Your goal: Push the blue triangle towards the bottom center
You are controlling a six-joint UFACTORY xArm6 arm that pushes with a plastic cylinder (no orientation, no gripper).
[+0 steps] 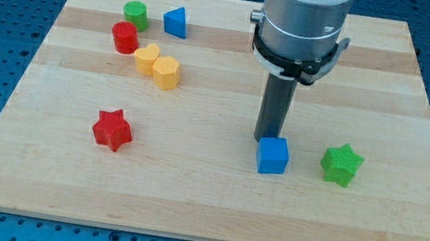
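The blue triangle (176,22) sits near the view's top left on the wooden board (201,205), just right of a green cylinder (136,14). My tip (267,138) is far from it, right of the board's middle, touching or almost touching the top edge of a blue cube (273,156). The rod hangs from a large grey arm body at the view's top.
A red cylinder (125,37) lies below the green cylinder. Two yellow blocks, a heart-like one (147,59) and a hexagonal one (166,71), sit below the blue triangle. A red star (112,129) is at lower left. A green star (341,164) is right of the blue cube.
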